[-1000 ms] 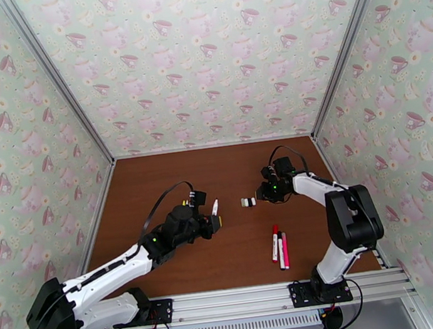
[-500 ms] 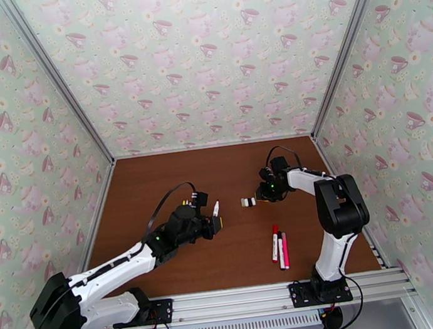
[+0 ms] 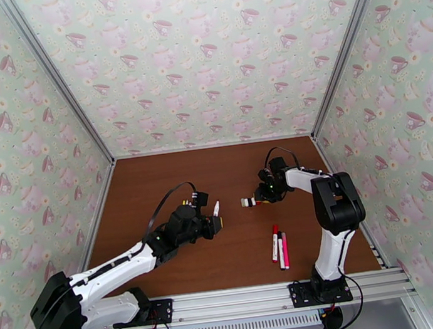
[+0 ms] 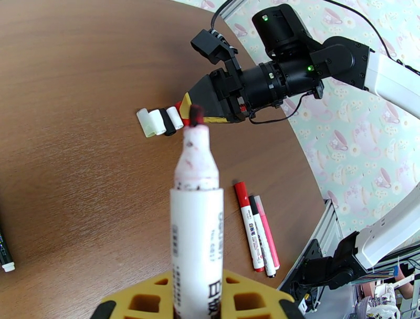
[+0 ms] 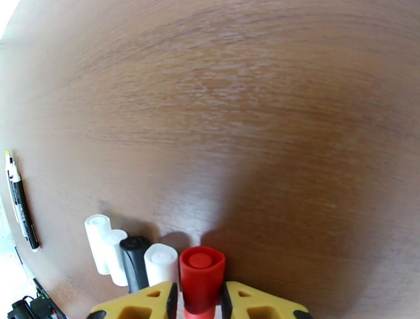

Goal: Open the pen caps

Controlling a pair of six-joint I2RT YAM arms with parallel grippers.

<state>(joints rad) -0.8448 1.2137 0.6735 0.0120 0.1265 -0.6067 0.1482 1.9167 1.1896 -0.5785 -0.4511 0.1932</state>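
My left gripper (image 4: 197, 300) is shut on a white-barrelled pen (image 4: 196, 210) that stands upright with its red tip bare; from above, this pen (image 3: 215, 209) pokes out of the left gripper (image 3: 214, 224). My right gripper (image 5: 198, 301) is shut on a red cap (image 5: 202, 274), held low at the right end of a row of loose pen caps: two white ones (image 5: 105, 242), a black one (image 5: 134, 257) and another white one (image 5: 160, 262). The top view puts that row of caps (image 3: 248, 202) just left of the right gripper (image 3: 260, 197).
Three capped pens (image 3: 279, 242), red, black-ended and pink, lie side by side toward the front right of the brown table (image 3: 173, 173). Another pen, with a black barrel and a white rear end, lies on the table, at the far left of the right wrist view. Patterned walls enclose the table.
The right arm's elbow has swung left while its gripper eased slightly toward the row of caps with the red cap. The left arm and its pen have barely moved.
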